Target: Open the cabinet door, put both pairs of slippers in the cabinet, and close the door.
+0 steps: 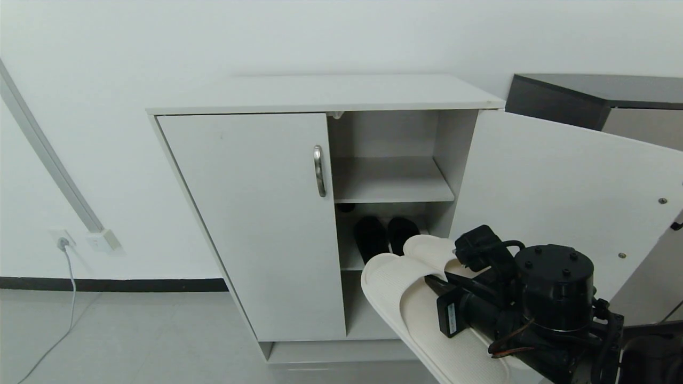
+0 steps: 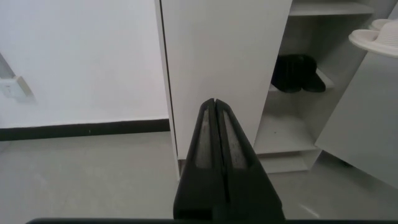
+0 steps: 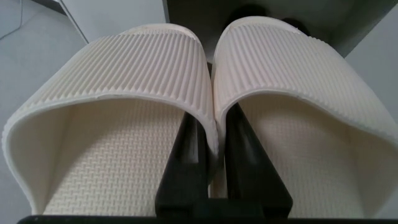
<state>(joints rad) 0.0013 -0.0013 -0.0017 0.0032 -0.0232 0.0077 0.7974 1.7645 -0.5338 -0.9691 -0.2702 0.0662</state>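
Note:
The white cabinet (image 1: 325,93) stands against the wall, its left door (image 1: 256,213) closed and its right door (image 1: 560,186) swung open. A black pair of slippers (image 1: 384,237) (image 2: 298,73) rests on the middle shelf. In front of the opening, my right gripper (image 1: 451,285) (image 3: 214,146) is shut on the inner edges of a cream pair of slippers (image 1: 421,298) (image 3: 205,81), held side by side with toes toward the cabinet. My left gripper (image 2: 214,134) is shut and holds nothing, well above the floor in front of the cabinet.
The upper shelf (image 1: 392,181) and the bottom compartment (image 1: 368,314) hold nothing. A dark unit (image 1: 587,96) stands behind the open door. A wall socket (image 1: 64,240) with a cable sits at the left. Grey floor (image 1: 133,330) lies open to the left.

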